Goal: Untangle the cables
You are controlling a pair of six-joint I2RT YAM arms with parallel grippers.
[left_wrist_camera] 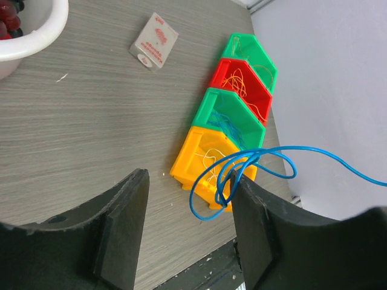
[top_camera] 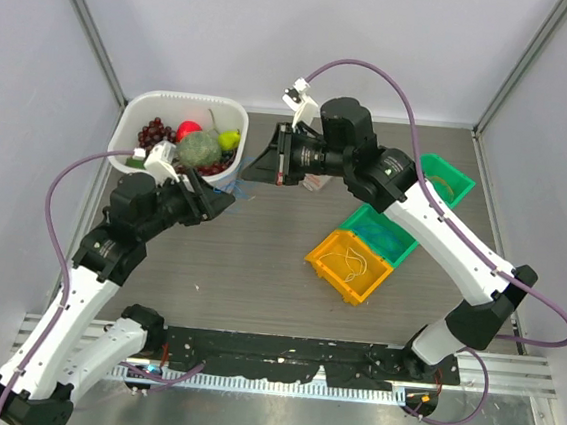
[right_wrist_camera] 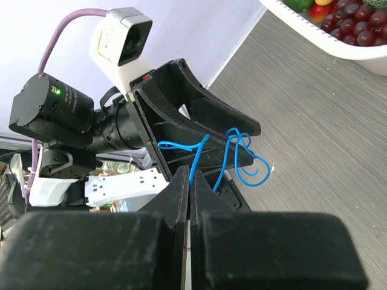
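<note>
A thin blue cable [right_wrist_camera: 242,164] hangs in loops in the air between my two grippers. My right gripper [right_wrist_camera: 190,175] is shut on one end of it. In the left wrist view the blue cable [left_wrist_camera: 242,175] loops against the inner face of the right finger [left_wrist_camera: 257,229]. My left gripper [left_wrist_camera: 190,180] is partly open around it. In the top view the left gripper [top_camera: 219,201] and the right gripper [top_camera: 263,165] face each other beside the white bowl. White wires lie in the yellow bin [left_wrist_camera: 190,154], blue ones in the green bin [left_wrist_camera: 211,109], and orange-yellow ones in the red bin [left_wrist_camera: 224,66].
A white bowl of fruit [top_camera: 136,123] stands at the back left. A small white box [left_wrist_camera: 154,48] lies on the table behind the row of bins. A second green bin [top_camera: 453,174] ends the row at the right. The right arm hangs over the bins.
</note>
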